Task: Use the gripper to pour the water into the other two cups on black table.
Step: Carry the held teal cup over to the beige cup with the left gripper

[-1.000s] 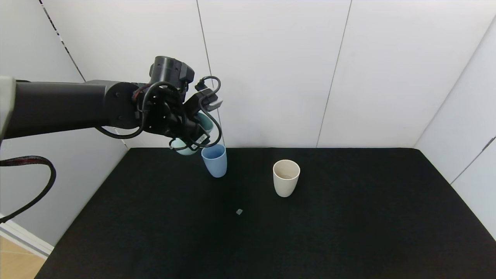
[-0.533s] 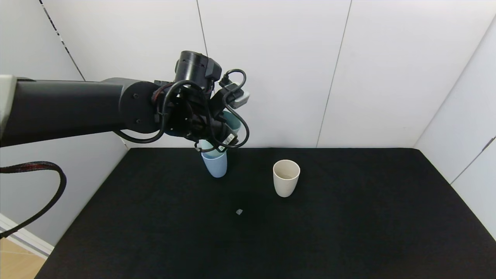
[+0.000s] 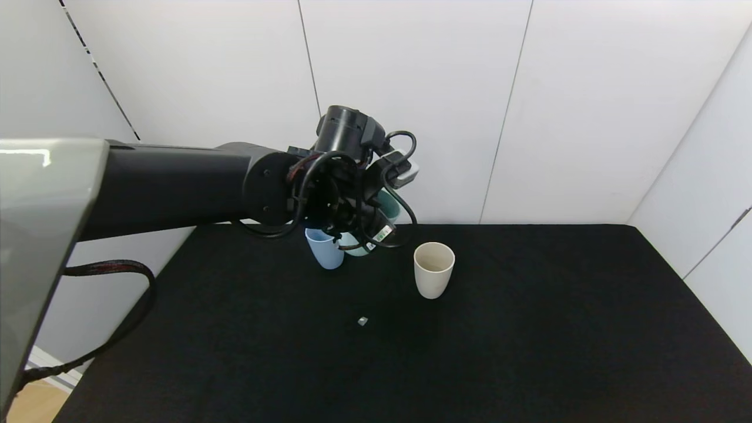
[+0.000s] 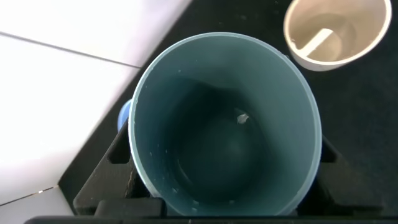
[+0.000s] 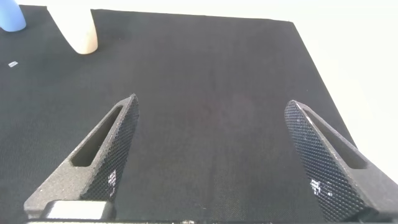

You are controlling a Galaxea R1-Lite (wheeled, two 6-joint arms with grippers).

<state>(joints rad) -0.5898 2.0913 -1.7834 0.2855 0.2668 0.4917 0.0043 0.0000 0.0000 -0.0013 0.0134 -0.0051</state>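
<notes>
My left gripper (image 3: 363,228) is shut on a teal-green tumbler (image 3: 383,207) and holds it tilted above the black table (image 3: 529,335), between the two other cups. The light blue cup (image 3: 324,252) stands just left of it, partly hidden by the arm. The cream-beige cup (image 3: 433,270) stands upright to its right. In the left wrist view I look into the teal tumbler (image 4: 224,124), with droplets on its inner wall; the beige cup (image 4: 336,31) lies beyond its rim and a sliver of the blue cup (image 4: 123,115) shows beside it. My right gripper (image 5: 214,143) is open and empty over bare table.
A small pale scrap (image 3: 362,321) lies on the table in front of the cups. White wall panels (image 3: 411,106) close the back and the sides. In the right wrist view the beige cup (image 5: 78,28) and the blue cup (image 5: 11,15) stand far off.
My left arm has moved right with the teal tumbler, from left of the blue cup, over it, to the gap between the blue and beige cups. The cups on the table have not moved.
</notes>
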